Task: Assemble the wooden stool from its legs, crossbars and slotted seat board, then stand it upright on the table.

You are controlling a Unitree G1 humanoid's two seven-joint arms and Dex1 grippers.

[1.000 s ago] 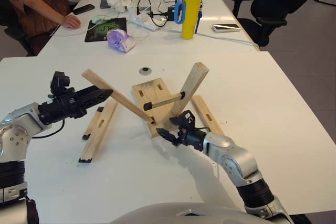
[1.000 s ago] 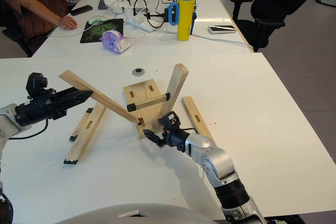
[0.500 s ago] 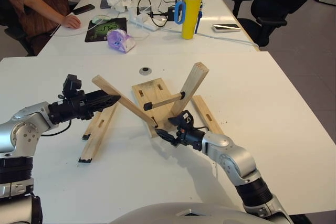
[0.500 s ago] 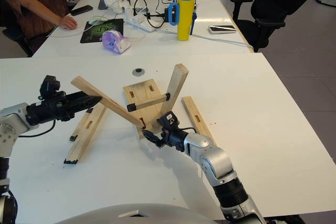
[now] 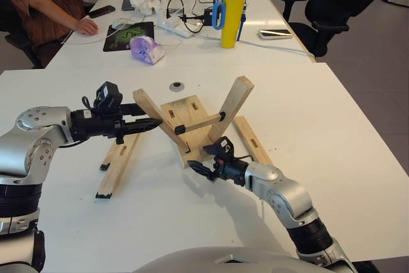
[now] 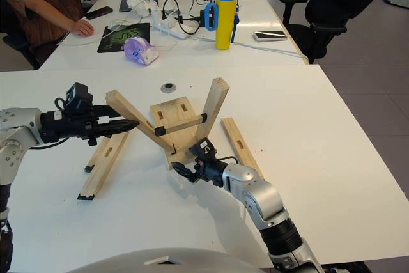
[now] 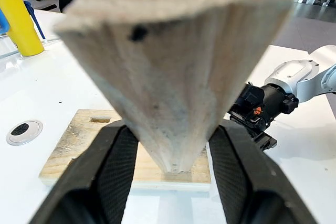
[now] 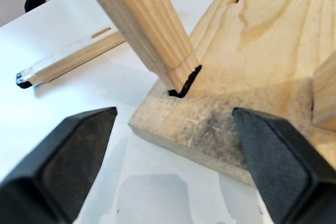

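Flat pale slotted wooden seat board [image 5: 188, 110]: table centre. Tilted pale square wooden leg [image 5: 173, 134]: foot in slot at board's 7 o'clock corner, clenched by black left gripper [image 5: 152, 123] from 9 o'clock. Black right gripper [image 5: 203, 163]: released, flanking that corner at 6 o'clock. Advised: swing leg towards vertical, press squarely, brace board against sliding.

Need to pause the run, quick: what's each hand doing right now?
Left hand: closed on the slanted leg.
Right hand: open, holding nothing, at the near corner of the seat board.
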